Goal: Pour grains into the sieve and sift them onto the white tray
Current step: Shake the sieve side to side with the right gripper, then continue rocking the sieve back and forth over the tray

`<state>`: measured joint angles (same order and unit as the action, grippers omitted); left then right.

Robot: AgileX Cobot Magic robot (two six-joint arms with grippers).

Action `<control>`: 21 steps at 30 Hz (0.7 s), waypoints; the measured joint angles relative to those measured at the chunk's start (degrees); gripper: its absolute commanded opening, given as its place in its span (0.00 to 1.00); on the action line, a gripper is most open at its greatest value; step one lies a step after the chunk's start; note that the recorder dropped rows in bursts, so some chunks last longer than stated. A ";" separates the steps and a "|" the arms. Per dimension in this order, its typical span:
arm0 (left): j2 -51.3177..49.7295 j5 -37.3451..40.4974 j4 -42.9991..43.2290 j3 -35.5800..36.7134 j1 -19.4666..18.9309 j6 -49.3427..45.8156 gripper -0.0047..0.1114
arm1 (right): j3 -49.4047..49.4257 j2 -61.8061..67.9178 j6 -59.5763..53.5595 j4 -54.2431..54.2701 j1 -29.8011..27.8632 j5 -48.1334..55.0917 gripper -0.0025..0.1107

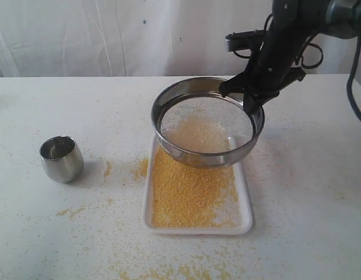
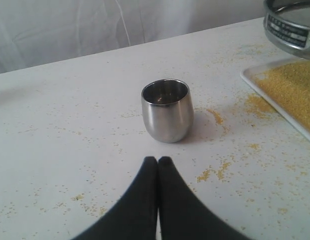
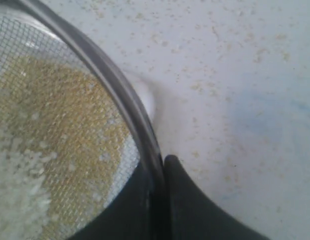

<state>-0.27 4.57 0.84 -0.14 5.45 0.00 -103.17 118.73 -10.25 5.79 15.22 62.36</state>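
The sieve [image 1: 207, 121] hangs tilted above the far end of the white tray [image 1: 246, 223], with my right gripper [image 1: 250, 99] shut on its far right rim. In the right wrist view the rim [image 3: 125, 98] runs between the dark fingers [image 3: 195, 210]. Pale whitish grains [image 1: 197, 135] remain on the mesh [image 3: 54, 135]. Yellow grains [image 1: 189, 195] cover most of the tray. My left gripper [image 2: 158, 161] is shut on nothing, well above the table just in front of the small steel cup [image 2: 167, 110]; it is out of the exterior view.
The steel cup [image 1: 61, 158] stands upright at the left of the table. Spilled grains [image 1: 139, 170] lie scattered left of the tray and along the front edge [image 1: 168, 271]. A white curtain [image 1: 110, 35] hangs behind the table.
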 measured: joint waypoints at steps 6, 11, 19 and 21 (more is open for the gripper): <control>0.00 0.00 0.00 0.00 0.00 0.00 0.04 | 0.00 0.00 -6.97 6.41 1.73 3.81 0.02; 0.00 0.00 0.00 0.00 0.00 0.00 0.04 | 0.00 0.00 -6.88 7.44 -0.29 1.42 0.02; 0.00 0.00 0.00 0.00 0.00 0.00 0.04 | 0.00 -0.33 -15.33 5.57 -0.33 5.75 0.02; 0.00 0.00 0.00 0.00 0.00 0.00 0.04 | 0.00 -0.33 -12.30 3.96 1.08 7.01 0.02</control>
<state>-0.27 4.57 0.84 -0.14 5.45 0.00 -103.17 118.40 -22.56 9.76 16.30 69.37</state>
